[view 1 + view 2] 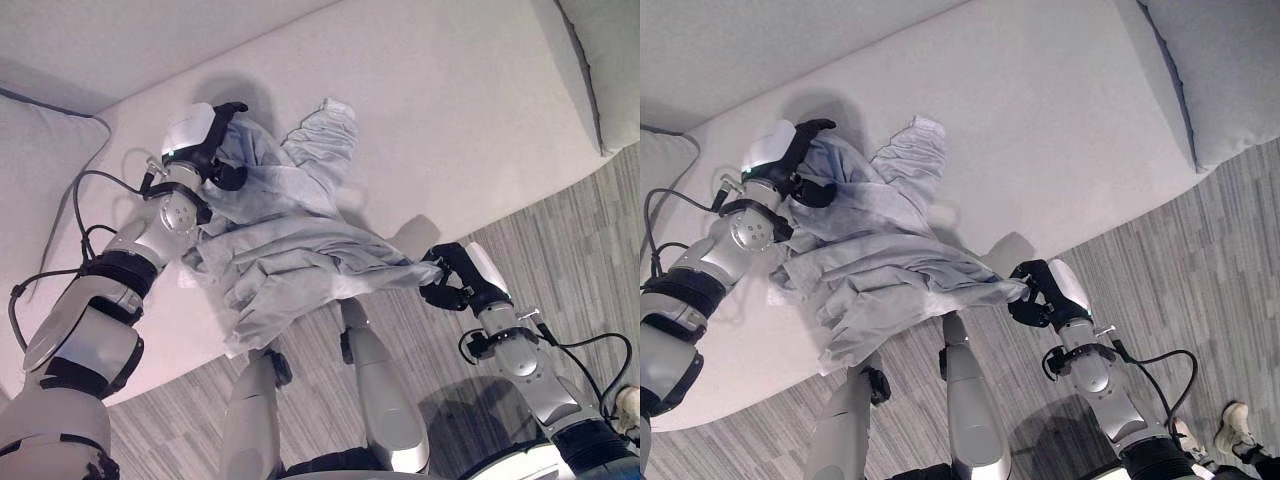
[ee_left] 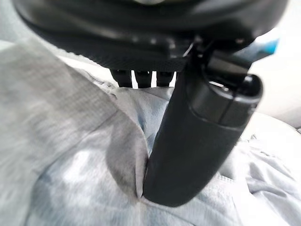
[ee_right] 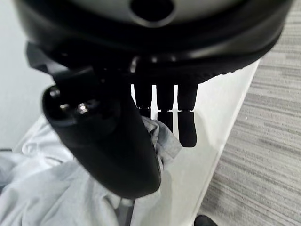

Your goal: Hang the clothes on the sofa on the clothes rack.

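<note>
A pale grey garment [image 1: 290,240] lies bunched on the seat of a light-coloured sofa [image 1: 450,90], near its front edge, and the robot has hold of it at one end. The left hand [image 1: 205,140] sits at the far end of the cloth, back on the seat, with its fingers still spread over a gathered fold and the thumb [image 2: 197,136] pressed down into the fabric, just starting to close, so the cloth is not yet pinched between them. The right hand [image 1: 455,278] is out past the sofa's front edge, above the striped grey floor [image 1: 560,260], and it is clamped on a drawn-out corner of the same garment; from its wrist you can see the cloth tucked between the thumb [image 3: 113,150] and the fingers [image 3: 187,122]. Between the two hands the fabric is stretched in loose creases, with one sleeve-like part [image 1: 325,135] lying up across the seat and a lower flap [image 1: 255,315] drooping over the front edge of the sofa. A cushion [image 1: 40,150] rests at the left end of the seat, and another cushion [image 1: 1220,70] at the right end. Down in the corner of the floor, by the robot's right arm, a person's shoe [image 1: 1232,428] is just in sight.
</note>
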